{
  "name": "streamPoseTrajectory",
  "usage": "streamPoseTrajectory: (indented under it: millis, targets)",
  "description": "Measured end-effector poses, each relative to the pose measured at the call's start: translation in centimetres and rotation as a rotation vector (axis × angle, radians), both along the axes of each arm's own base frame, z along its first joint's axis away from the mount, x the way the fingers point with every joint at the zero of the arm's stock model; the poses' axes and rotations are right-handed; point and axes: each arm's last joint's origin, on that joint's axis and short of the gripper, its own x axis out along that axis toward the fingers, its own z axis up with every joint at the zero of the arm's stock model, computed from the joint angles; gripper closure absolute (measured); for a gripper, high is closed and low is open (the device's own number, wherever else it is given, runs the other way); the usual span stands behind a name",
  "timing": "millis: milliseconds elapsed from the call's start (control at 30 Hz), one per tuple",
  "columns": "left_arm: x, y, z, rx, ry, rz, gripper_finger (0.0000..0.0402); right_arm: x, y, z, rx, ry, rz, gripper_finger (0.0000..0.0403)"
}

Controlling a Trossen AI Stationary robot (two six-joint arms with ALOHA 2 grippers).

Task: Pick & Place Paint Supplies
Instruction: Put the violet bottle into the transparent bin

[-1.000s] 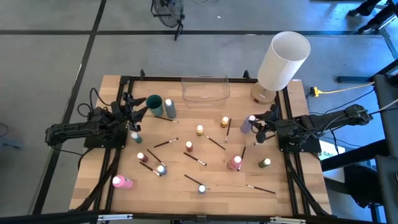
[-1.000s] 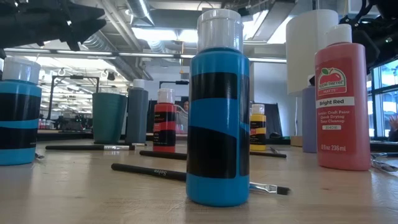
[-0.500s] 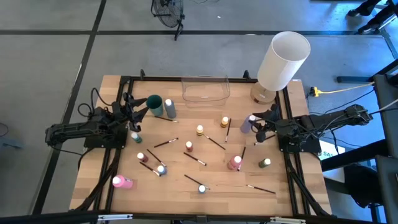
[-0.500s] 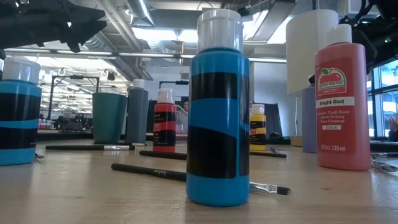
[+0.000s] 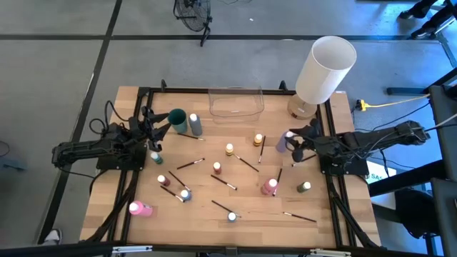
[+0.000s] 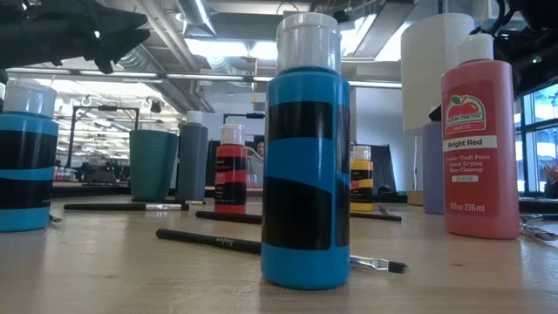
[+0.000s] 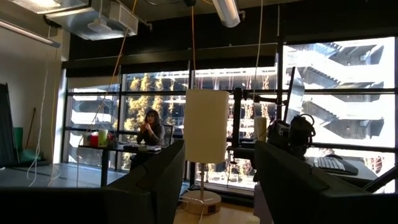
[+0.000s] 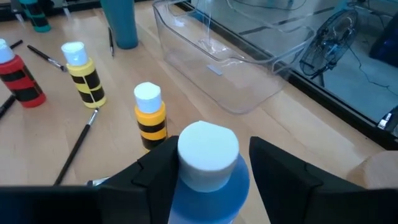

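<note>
The right end effector (image 8: 208, 171) stands at the right side of the table (image 5: 114, 178), its two fingers (image 8: 155, 171) straddling a lilac paint bottle (image 8: 208, 180) with a pale cap; from the right wrist view the cap sits squarely between the fingers, with a little gap showing on each side, so the end effector looks spread around the bottle and not yet clamped on it. The bottle stands upright, its long axis vertical, and the fingers flank it at shoulder height, which suits a sideways pinch. The clear container (image 5: 235, 101) lies toward the table's far edge, well apart from the bottle, presumably the drop place. The left end effector (image 5: 153, 128) waits at the left side near a teal cup (image 5: 177, 118), its fingers apart and holding nothing. Other bottles and brushes (image 5: 248, 164) lie scattered across the table between the arms.
</note>
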Motion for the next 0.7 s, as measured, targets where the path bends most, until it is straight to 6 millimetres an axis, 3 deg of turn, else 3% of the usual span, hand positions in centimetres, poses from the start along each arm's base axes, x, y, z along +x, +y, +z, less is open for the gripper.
streamPoseTrajectory:
  millis: [333, 600, 700]
  targets:
    - [0.05, 0.0, -0.1, -0.009, 0.008, -0.004, 0.0212, 0.65, -0.27, -0.07, 0.027, -0.001, -0.001, 0.021]
    - [0.07, 0.02, -0.17, -0.011, 0.016, -0.001, 0.0212, 0.72, -0.28, -0.07, 0.046, 0.0, 0.022, 0.0285]
    - [0.07, 0.03, -0.17, -0.012, 0.016, 0.001, 0.0212, 0.72, -0.29, -0.06, 0.046, 0.0, 0.021, 0.0285]
